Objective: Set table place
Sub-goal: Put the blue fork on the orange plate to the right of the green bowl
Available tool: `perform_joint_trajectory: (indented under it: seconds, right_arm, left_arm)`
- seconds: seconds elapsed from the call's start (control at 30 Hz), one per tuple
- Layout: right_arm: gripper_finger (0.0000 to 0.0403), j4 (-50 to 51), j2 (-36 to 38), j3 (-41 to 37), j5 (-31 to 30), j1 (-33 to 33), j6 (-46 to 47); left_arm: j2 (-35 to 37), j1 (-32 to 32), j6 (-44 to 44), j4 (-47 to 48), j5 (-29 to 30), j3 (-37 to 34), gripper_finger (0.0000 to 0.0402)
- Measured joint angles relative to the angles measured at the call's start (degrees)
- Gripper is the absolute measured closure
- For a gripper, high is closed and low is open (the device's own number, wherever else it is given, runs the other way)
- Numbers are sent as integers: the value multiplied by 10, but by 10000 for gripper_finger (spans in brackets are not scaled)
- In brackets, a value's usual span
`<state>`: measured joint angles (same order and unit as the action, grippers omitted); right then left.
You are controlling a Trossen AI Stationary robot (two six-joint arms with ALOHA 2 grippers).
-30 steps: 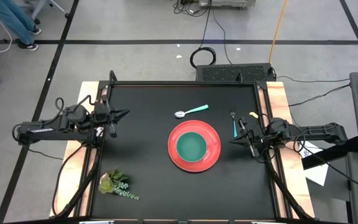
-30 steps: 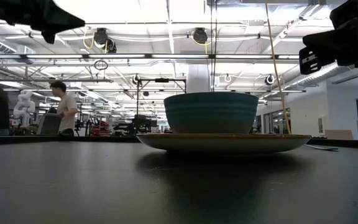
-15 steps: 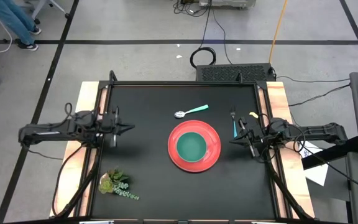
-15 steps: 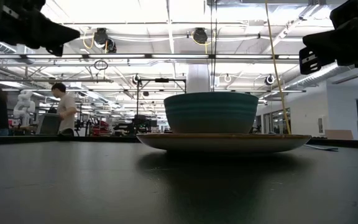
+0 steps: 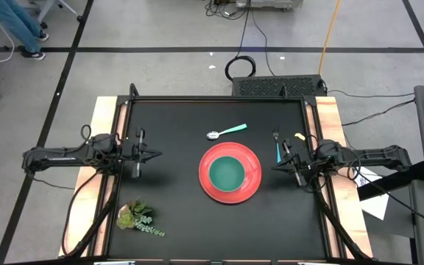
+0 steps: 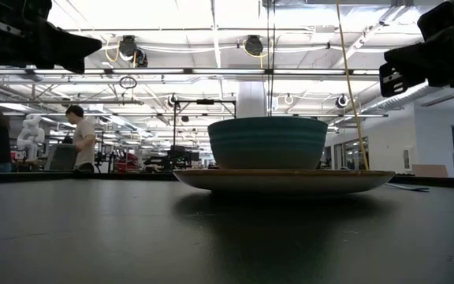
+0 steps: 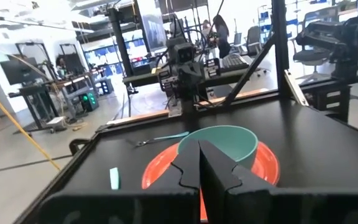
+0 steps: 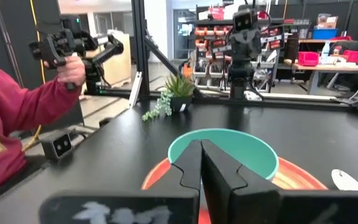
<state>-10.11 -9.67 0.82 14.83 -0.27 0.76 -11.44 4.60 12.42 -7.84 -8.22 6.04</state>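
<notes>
Left hand (image 5: 155,155) has slid across the counter (image 5: 175,213) toward the red plate (image 5: 230,173) since 1 s back; right hand (image 5: 274,166) hasn't moved.

High view: teal bowl (image 5: 227,173) sits centred in the plate. Spoon (image 5: 226,132) lies just beyond the plate's far rim, long axis roughly parallel to that rim, bowl end toward the left arm. Fork (image 5: 276,146) lies just off the plate on the right arm's side, long axis running toward the far edge, tines far. Right hand is almost beside the fork's handle, clearly the nearer arm for it; left hand is well apart from the plate. Plant sprig (image 5: 138,218) sits well off the plate, near the left arm's front corner.

Low view: bowl on plate, dead centre; both arms up high.

Left wrist view: fingers (image 7: 188,168) pressed together, empty, aimed at the bowl.

Right wrist view: fingers (image 8: 194,165) pressed together, empty, bowl straight ahead.
</notes>
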Motion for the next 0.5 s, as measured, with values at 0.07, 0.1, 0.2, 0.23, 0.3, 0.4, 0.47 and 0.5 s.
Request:
perform_joint_trajectory:
  seconds: [0.07,0.1,0.2,0.23,0.3,0.4,0.47,0.5]
  right_arm:
    - [403,4,0,0,0,0,-6]
    - [403,4,0,0,0,0,-9]
    - [403,4,0,0,0,0,-19]
    - [403,4,0,0,0,0,-20]
    - [403,4,0,0,0,0,-21]
    - [403,4,0,0,0,0,-20]
    - [403,5,0,0,0,0,-19]
    - [403,5,0,0,0,0,-19]
  left_arm:
    - [-1,0,-6,4,-4,0,401]
    - [-2,0,-11,8,-4,0,400]
    - [-2,0,-20,13,-4,0,400]
    - [-2,0,-20,17,-5,0,400]
    - [-2,0,-21,22,-5,0,400]
    - [-2,0,-21,21,-5,0,397]
    - [-2,0,-22,21,-5,0,396]
    - [-2,0,-22,21,-5,0,397]
